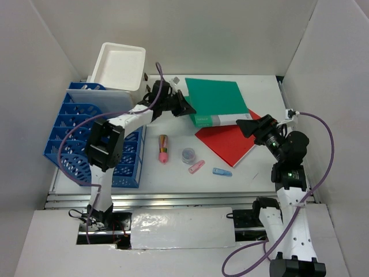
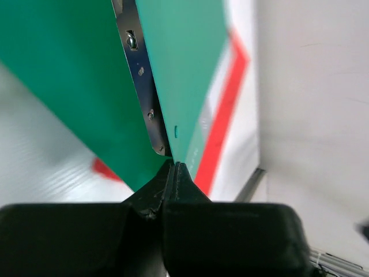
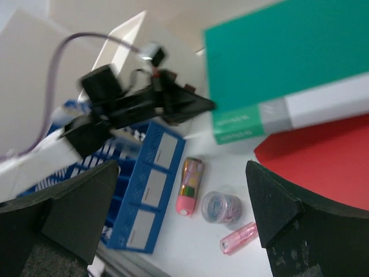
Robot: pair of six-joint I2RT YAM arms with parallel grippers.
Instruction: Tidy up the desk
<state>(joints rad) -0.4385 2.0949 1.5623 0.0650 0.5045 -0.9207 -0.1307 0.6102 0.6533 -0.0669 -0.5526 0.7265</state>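
A green binder lies at the back of the white desk, overlapping a red folder. My left gripper is shut on the binder's near left corner. In the left wrist view the left gripper has its fingertips pinched together on the thin green cover, beside a riveted metal strip. My right gripper hangs open over the red folder, holding nothing. The right wrist view shows the right gripper with its fingers spread wide, and the binder ahead.
A blue file rack stands at the left, with a white open box behind it. In front of the binder lie a pink case, a clear jar of clips, a small pink item and a small blue item.
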